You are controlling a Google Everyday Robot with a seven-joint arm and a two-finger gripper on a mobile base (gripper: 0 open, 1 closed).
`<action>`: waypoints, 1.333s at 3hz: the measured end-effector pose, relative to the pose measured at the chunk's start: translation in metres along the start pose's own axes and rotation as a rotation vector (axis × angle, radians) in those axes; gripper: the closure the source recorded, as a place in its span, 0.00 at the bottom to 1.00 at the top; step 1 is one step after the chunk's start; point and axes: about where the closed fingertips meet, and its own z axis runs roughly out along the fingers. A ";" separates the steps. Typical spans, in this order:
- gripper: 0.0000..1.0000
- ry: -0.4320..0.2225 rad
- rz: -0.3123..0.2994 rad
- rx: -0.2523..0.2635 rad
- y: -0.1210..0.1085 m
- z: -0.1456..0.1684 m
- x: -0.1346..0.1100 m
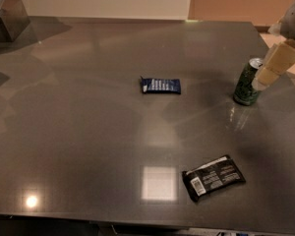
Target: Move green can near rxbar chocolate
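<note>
So, green can (246,85) is standing upright on the dark grey table (88,132), close to the right edge, with its silver top showing. Gripper (273,68) is hanging at the can's upper right. Its cream-coloured body is slanting down and overlapping the can's top rim on that side. I cannot tell whether it is clamping the can or just sitting beside it. rxbar chocolate (214,177) is lying flat well apart from the can, nearer the camera and a little to its left, at a slant, barcode side facing up. Dark-blue wrapper (160,85) with white text is lying flat well left of the can, roughly level with it. Dark block (7,18) is sitting far left of the can, at the back corner.
</note>
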 end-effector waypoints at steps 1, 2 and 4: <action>0.00 -0.044 0.059 -0.025 -0.020 0.010 0.008; 0.00 -0.061 0.117 -0.057 -0.032 0.027 0.022; 0.00 -0.075 0.173 -0.093 -0.042 0.052 0.042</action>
